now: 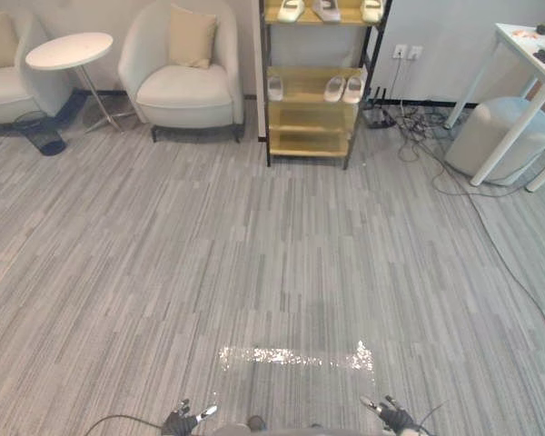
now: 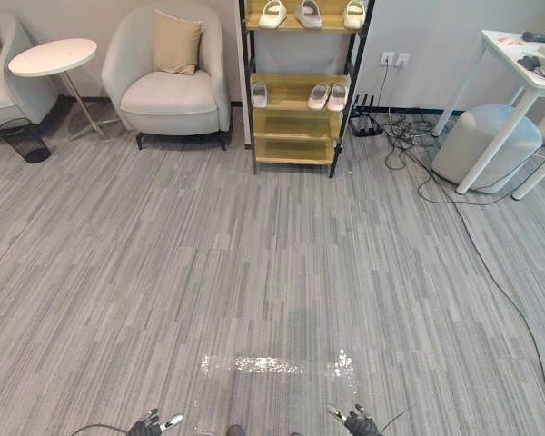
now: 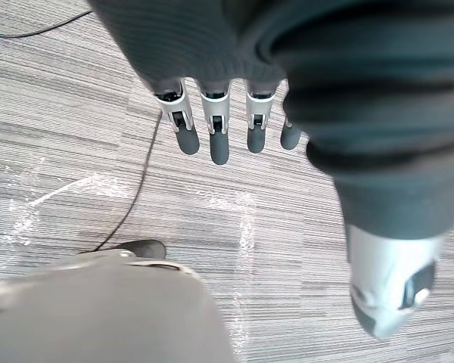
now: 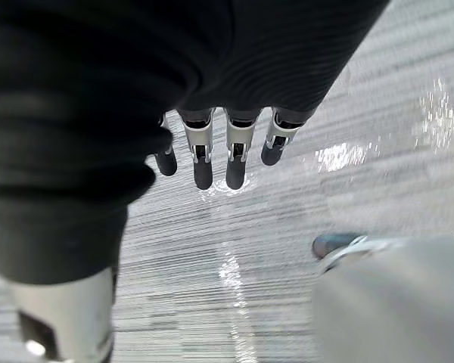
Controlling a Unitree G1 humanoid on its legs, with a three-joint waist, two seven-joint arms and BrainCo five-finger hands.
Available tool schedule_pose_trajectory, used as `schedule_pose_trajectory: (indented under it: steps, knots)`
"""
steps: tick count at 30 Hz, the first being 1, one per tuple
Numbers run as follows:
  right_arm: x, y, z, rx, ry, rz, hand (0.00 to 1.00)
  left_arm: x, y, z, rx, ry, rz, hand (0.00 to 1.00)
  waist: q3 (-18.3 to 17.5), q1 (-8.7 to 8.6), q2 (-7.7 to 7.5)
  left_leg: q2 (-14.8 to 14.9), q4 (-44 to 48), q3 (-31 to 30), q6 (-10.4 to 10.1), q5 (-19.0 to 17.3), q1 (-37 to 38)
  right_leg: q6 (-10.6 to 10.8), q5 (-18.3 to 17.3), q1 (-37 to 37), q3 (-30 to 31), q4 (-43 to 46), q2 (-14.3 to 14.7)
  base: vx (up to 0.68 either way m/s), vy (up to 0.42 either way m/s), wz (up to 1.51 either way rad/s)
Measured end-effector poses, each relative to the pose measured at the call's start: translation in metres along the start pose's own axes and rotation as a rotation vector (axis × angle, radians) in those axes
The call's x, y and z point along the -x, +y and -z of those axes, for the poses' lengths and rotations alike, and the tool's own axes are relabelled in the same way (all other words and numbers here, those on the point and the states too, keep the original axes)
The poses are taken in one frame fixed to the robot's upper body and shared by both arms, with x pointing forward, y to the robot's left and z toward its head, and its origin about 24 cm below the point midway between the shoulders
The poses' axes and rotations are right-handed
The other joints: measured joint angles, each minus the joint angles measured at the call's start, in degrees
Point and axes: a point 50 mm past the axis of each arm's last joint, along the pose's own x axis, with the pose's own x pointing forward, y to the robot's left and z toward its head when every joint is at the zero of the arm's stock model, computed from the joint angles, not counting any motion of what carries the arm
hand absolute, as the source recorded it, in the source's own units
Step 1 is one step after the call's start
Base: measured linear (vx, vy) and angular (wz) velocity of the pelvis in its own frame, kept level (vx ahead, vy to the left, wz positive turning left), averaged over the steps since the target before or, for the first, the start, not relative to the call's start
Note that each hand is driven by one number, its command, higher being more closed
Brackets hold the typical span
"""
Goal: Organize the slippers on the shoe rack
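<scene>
The left robot hand and the right robot hand hang low over the grey floor, apart from each other. Both are released: in the wrist views the left fingers and the right fingers hang straight with nothing in them, and the floor lies past their tips. The slippers are well ahead of both hands, on the rack by the far wall. Three pale ones lie on its top shelf. Three more sit a shelf below: a single one toward the left hand's side and a pair side by side toward the right. An armchair stands just beside the rack, on the left hand's side.
</scene>
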Motion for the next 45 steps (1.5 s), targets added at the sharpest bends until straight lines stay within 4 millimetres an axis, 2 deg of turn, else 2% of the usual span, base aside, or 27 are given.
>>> schedule_pose_trajectory:
  steps: [4, 8, 11, 18, 23, 26, 27, 28, 29, 30, 31, 32, 34, 35, 36, 37, 38, 39, 40, 41, 42, 43, 44, 45]
  knots:
    - [-0.003, 0.006, -0.009, -0.018, -0.019, -0.002, 0.00, -0.002, -0.003, -0.004, 0.045, -0.012, -0.015, 0.00, 0.43, 0.66, 0.23, -0.10, -2.72, 1.23, -1.12, 0.68, 2.75, 0.94, 1.71, 2.32, -0.91, -2.63, 0.19, 0.07, -0.015, -0.10]
    - [-0.004, 0.010, -0.011, -0.059, -0.023, 0.003, 0.00, -0.003, -0.004, -0.007, 0.073, -0.020, -0.022, 0.00, 0.70, 0.73, 0.29, -0.12, -3.77, 1.41, -1.23, 0.76, 3.51, 1.59, 2.25, 2.62, -1.27, -3.04, 0.23, 0.03, -0.008, -0.03]
    - [-0.005, 0.013, -0.015, -0.075, -0.031, 0.002, 0.00, -0.005, -0.005, -0.014, 0.073, -0.036, -0.019, 0.00, 2.30, 0.73, 0.31, -0.27, -3.96, 1.27, -1.46, 0.90, 4.58, 1.63, 3.51, 4.34, -2.48, -4.45, 0.26, -0.01, -0.008, 0.03]
    - [-0.007, 0.019, -0.020, -0.079, -0.040, -0.009, 0.00, -0.006, -0.004, -0.018, 0.093, -0.049, -0.029, 0.00, 3.65, 0.73, -0.20, -0.59, -4.57, 1.20, -1.41, 0.94, 4.93, 1.74, 3.74, 4.32, -2.87, -4.46, 0.06, -0.01, -0.004, 0.00]
    - [-0.007, 0.021, -0.022, -0.081, -0.043, -0.016, 0.00, -0.006, -0.004, -0.020, 0.094, -0.053, -0.029, 0.00, 4.10, 0.74, -0.38, -0.95, -6.69, 1.94, -1.04, 2.46, 4.87, 1.58, 3.84, 3.46, -2.95, -5.22, -0.01, -0.03, -0.025, -0.06]
    - [-0.008, 0.025, -0.024, -0.083, -0.050, -0.026, 0.00, -0.008, -0.004, -0.027, 0.092, -0.069, -0.028, 0.00, 4.81, 0.74, -0.77, -0.76, -4.68, 2.83, -0.96, 2.33, 3.25, 1.49, 3.80, 2.83, -3.29, -5.57, 0.02, -0.06, -0.063, -0.06]
    - [-0.008, 0.025, -0.025, -0.081, -0.053, -0.026, 0.00, -0.010, -0.006, -0.031, 0.090, -0.079, -0.021, 0.00, 4.98, 0.62, -0.76, -0.20, -0.86, 2.88, -1.18, 0.39, 0.97, 1.34, 3.71, 2.42, -3.76, -5.46, 0.04, -0.08, -0.062, 0.03]
    - [-0.008, 0.024, -0.027, -0.073, -0.058, -0.026, 0.00, -0.011, -0.010, -0.038, 0.094, -0.099, -0.010, 0.00, 5.75, 0.86, -0.47, 1.83, 7.91, 3.97, -1.39, -3.88, -2.71, -0.37, 3.13, 2.52, -3.64, -5.29, 0.79, -0.10, -0.062, -0.10]
    - [-0.009, 0.023, -0.029, -0.069, -0.064, -0.028, 0.00, -0.012, -0.012, -0.042, 0.096, -0.111, -0.006, 0.00, 6.46, 1.23, -0.01, 4.03, 16.30, 5.28, -3.04, -6.52, -5.36, -1.90, 2.14, 3.19, -3.22, -5.44, 1.61, -0.09, -0.040, -0.21]
    - [-0.009, 0.023, -0.030, -0.071, -0.070, -0.029, 0.00, -0.013, -0.012, -0.045, 0.096, -0.119, -0.004, 0.00, 7.17, 1.26, 0.14, 5.47, 22.04, 6.07, -4.03, -7.15, -7.05, -2.19, 1.80, 3.90, -3.00, -5.45, 2.01, -0.09, -0.052, -0.26]
    - [-0.009, 0.021, -0.030, -0.054, -0.071, -0.027, 0.00, -0.013, -0.013, -0.048, 0.097, -0.133, -0.003, 0.00, 7.80, 1.25, 0.54, 8.03, 31.24, 7.21, -4.09, -6.97, -10.05, -2.48, 1.06, 5.10, -2.29, -5.24, 2.62, -0.05, -0.049, -0.43]
    - [-0.009, 0.013, -0.032, -0.031, -0.073, -0.012, 0.00, -0.013, -0.017, -0.050, 0.105, -0.142, 0.005, 0.00, 8.03, 1.91, 1.87, 11.47, 40.27, 8.10, -4.42, -5.41, -12.66, -2.86, 0.77, 6.77, -0.57, -5.14, 3.72, -0.01, -0.042, -0.54]
    - [-0.009, 0.010, -0.031, -0.028, -0.071, -0.005, 0.00, -0.013, -0.018, -0.051, 0.106, -0.146, 0.009, 0.00, 8.18, 2.15, 2.26, 12.84, 46.32, 8.02, -4.01, -4.01, -15.13, -3.90, 0.21, 7.57, 1.58, -4.67, 3.42, 0.08, 0.019, -0.57]
    - [-0.009, 0.008, -0.032, -0.026, -0.072, 0.004, 0.00, -0.013, -0.019, -0.054, 0.107, -0.152, 0.012, 0.00, 8.49, 2.12, 2.70, 13.20, 47.74, 7.21, -3.60, -6.09, -16.67, -4.26, -0.15, 7.31, 2.58, -4.01, 3.11, 0.15, 0.100, -0.54]
    - [-0.009, 0.008, -0.032, -0.029, -0.068, 0.009, 0.00, -0.014, -0.020, -0.060, 0.118, -0.167, 0.014, 0.00, 9.09, 2.17, 2.52, 13.15, 45.69, 7.12, -4.07, -7.95, -18.27, -4.06, -0.27, 7.23, 3.66, -4.05, 2.13, 0.13, 0.110, -0.44]
    - [-0.009, 0.009, -0.032, -0.034, -0.066, 0.009, 0.00, -0.015, -0.021, -0.063, 0.128, -0.175, 0.014, 0.00, 9.35, 2.21, 2.14, 12.79, 41.99, 7.30, -4.41, -8.32, -18.91, -3.55, -0.60, 7.09, 4.27, -3.97, 1.14, 0.21, 0.211, -0.47]
    - [-0.010, 0.010, -0.035, -0.044, -0.073, 0.009, 0.00, -0.015, -0.021, -0.067, 0.131, -0.190, 0.015, 0.00, 9.63, 2.47, 1.76, 11.18, 31.58, 7.22, -4.71, -7.57, -19.38, -1.78, -1.74, 6.44, 5.62, -3.27, -1.06, 0.14, 0.144, -0.30]
    - [-0.010, 0.010, -0.035, -0.044, -0.074, 0.009, 0.00, -0.015, -0.021, -0.067, 0.131, -0.190, 0.015, 0.00, 9.62, 2.47, 1.76, 11.15, 31.22, 7.21, -4.70, -7.52, -19.38, -1.74, -1.77, 6.41, 5.64, -3.24, -1.09, 0.22, 0.224, -0.43]
    - [-0.011, 0.010, -0.042, -0.044, -0.089, 0.008, 0.00, -0.015, -0.025, -0.066, 0.134, -0.188, 0.021, 0.00, 9.33, 2.53, 2.14, 10.35, 20.74, 5.86, -5.94, -4.93, -18.51, -0.23, -2.69, 5.27, 6.73, -2.87, -1.90, 0.21, 0.223, -0.41]
    - [-0.012, 0.011, -0.045, -0.041, -0.096, 0.007, 0.00, -0.014, -0.027, -0.065, 0.140, -0.182, 0.026, 0.00, 9.26, 2.94, 2.57, 10.10, 17.90, 5.66, -5.15, -0.80, -18.08, 0.69, -3.21, 5.19, 7.63, -2.89, -2.08, 0.28, 0.273, -0.55]
    - [-0.013, 0.016, -0.047, -0.037, -0.100, -0.008, 0.00, -0.014, -0.028, -0.065, 0.151, -0.182, 0.026, 0.00, 8.90, 3.48, 2.01, 8.44, 17.80, 5.96, -2.22, -0.70, -17.85, 1.69, -3.72, 5.60, 8.27, -2.54, -3.18, 0.47, 0.293, -0.25]
    - [-0.012, 0.028, -0.045, -0.024, -0.096, -0.041, 0.00, -0.015, -0.024, -0.069, 0.145, -0.189, 0.019, 0.00, 9.11, 3.55, 0.33, 6.94, 19.14, 6.15, -0.67, -2.87, -17.92, 4.42, -5.50, 4.98, 8.43, 3.24, -4.16, 0.46, 0.202, -0.01]
    - [-0.011, 0.031, -0.042, -0.029, -0.088, -0.048, 0.00, -0.016, -0.020, -0.070, 0.143, -0.192, 0.011, 0.00, 8.88, 3.76, -0.37, 6.57, 20.06, 6.30, -0.17, -4.19, -17.81, 5.83, -7.15, 4.23, 8.25, 7.55, -4.32, 0.57, 0.211, -0.07]
    - [-0.012, 0.036, -0.041, -0.020, -0.082, -0.061, 0.00, -0.016, -0.020, -0.071, 0.153, -0.196, 0.009, 0.00, 8.95, 4.77, -1.18, 6.91, 20.95, 7.46, -0.14, -6.31, -16.29, 7.69, -8.51, 1.07, 8.45, 16.96, -4.49, 0.37, 0.119, -0.27]
